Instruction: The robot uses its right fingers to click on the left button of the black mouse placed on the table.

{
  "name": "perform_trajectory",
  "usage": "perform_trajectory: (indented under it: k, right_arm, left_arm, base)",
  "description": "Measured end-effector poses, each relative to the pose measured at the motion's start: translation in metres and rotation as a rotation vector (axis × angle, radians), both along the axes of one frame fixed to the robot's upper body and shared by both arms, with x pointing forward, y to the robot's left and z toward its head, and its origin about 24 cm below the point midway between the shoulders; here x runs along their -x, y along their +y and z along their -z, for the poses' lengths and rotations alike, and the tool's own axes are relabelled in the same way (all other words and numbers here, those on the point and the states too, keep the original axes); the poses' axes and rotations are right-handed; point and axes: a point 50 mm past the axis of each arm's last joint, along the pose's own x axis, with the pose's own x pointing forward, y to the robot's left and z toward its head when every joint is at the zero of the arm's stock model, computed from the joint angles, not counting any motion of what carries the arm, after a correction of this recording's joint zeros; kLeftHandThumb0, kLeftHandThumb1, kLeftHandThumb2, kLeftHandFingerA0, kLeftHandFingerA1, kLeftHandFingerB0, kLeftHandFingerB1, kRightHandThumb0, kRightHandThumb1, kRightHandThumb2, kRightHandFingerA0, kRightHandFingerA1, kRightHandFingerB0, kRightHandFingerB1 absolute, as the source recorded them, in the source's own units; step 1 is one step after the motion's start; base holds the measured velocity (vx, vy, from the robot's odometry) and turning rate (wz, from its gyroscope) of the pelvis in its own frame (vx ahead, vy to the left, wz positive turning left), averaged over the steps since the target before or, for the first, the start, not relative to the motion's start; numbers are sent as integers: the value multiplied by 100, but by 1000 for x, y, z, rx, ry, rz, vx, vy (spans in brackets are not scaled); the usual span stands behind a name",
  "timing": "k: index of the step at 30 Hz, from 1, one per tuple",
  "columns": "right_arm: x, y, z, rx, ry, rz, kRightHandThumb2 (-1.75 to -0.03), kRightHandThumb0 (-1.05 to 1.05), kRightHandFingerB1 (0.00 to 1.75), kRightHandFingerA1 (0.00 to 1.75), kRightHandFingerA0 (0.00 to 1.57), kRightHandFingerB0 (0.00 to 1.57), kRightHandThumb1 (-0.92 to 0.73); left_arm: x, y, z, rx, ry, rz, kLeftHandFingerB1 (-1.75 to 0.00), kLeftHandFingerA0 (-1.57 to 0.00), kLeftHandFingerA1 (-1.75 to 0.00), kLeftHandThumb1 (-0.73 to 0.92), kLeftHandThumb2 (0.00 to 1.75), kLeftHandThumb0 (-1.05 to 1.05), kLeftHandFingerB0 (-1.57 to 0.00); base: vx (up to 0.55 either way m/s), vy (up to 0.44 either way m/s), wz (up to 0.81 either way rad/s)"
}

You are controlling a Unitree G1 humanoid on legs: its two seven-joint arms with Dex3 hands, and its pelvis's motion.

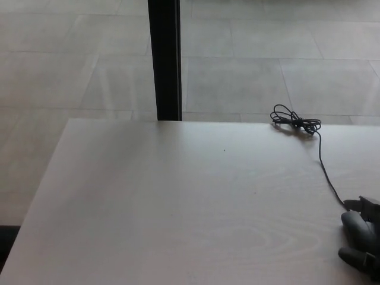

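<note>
The right hand (360,237) sits at the table's (178,208) 4 o'clock edge, over the mouse, which is mostly hidden; whether the hand is released or clenched cannot be told. The cable (323,166) runs toward 11 o'clock, ending in a bundled coil (295,122).

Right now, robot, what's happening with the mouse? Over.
Right hand at table's right edge, fingers over the mouse, mostly hidden. Cable trails to a coiled bundle. Left hand out of view. Nothing in the way.
</note>
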Motion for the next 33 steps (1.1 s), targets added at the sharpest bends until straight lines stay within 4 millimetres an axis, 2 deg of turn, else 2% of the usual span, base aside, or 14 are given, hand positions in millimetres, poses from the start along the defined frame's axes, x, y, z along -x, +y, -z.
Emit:
perform_trajectory:
  k: [2, 3, 4, 10, 11, 13, 18, 20, 22, 23, 26, 28, 29, 33]
  right_arm:
    - [1, -1, 4, 16, 11, -1, -66, -78, 34, 45, 26, 41, -87]
    - [1, -2, 5, 25, 12, -3, -67, -79, 33, 43, 26, 40, -89]
    - [2, -2, 6, 31, 13, -3, -67, -78, 33, 43, 27, 41, -88]
    - [3, -7, 10, 66, 7, -10, -67, -77, 35, 46, 27, 42, -88]
    - [3, -7, 11, 69, 5, -12, -68, -79, 35, 45, 27, 42, -91]
    - [2, -8, 11, 81, -1, -16, -67, -78, 34, 43, 28, 41, -90]
    - [1, -11, 10, 92, -6, -22, -66, -76, 35, 44, 29, 43, -86]
    - [0, -11, 9, 95, -9, -26, -67, -78, 34, 43, 26, 41, -88]
    - [-1, -10, 8, 103, -11, -32, -75, -82, 37, 45, 26, 39, -80]
    - [-1, -9, 8, 113, -12, -37, -111, -70, 54, 50, 15, 38, -67]
    - [-2, -6, 7, 133, -18, -49, -112, -73, 54, 50, 17, 39, -70]
    - [-3, -4, 7, 141, -19, -53, -112, -70, 54, 50, 16, 37, -67]
    - [-4, -3, 7, 138, -21, -54, -67, -79, 34, 43, 29, 40, -90]
    - [-5, -1, 7, 128, -23, -50, -67, -78, 34, 43, 28, 40, -89]
  left_arm:
    - [0, 0, 0, 1, -1, -2, -47, -48, -70, 92, 81, -92, -43]
    - [0, 0, 0, 2, -2, -4, -57, -52, -81, 78, 118, -86, -40]
    - [0, 0, 0, 4, -5, -6, -50, -51, -79, 92, 82, -93, -43]
    - [1, 0, 0, 10, -14, -10, -49, -47, -69, 92, 79, -91, -44]
    - [1, 0, 0, 10, -16, -13, -51, -53, -71, 92, 80, -94, -53]
    - [1, 0, 0, 10, -18, -15, -49, -53, -80, 92, 83, -89, -48]
    - [1, 0, 0, 9, -16, -14, -50, -50, -71, 92, 81, -92, -47]
    - [1, 0, 0, 9, -18, -18, -53, -52, -73, 83, 94, -96, -46]
    - [1, 0, 0, 9, -17, -18, -51, -52, -69, 91, 82, -93, -50]
    - [2, 0, 0, 8, -16, -19, -52, -57, -74, 92, 81, -88, -50]
    - [4, 1, 0, 9, -13, -23, -49, -53, -70, 92, 81, -92, -47]
    - [5, 1, 0, 9, -11, -23, -48, -52, -73, 92, 83, -90, -46]
    - [5, 1, 0, 8, -12, -24, -49, -54, -73, 92, 82, -90, -46]
    - [6, 1, 1, 10, -9, -25, -49, -54, -67, 92, 82, -91, -46]
  base:
    - [0, 0, 0]
    - [0, 0, 0]
    - [0, 0, 0]
    - [0, 0, 0]
    - [0, 0, 0]
    - [0, 0, 0]
    - [0, 0, 0]
    - [0, 0, 0]
    - [0, 0, 0]
    - [0, 0, 0]
    - [0, 0, 0]
    - [0, 0, 0]
    - [0, 0, 0]
    - [0, 0, 0]
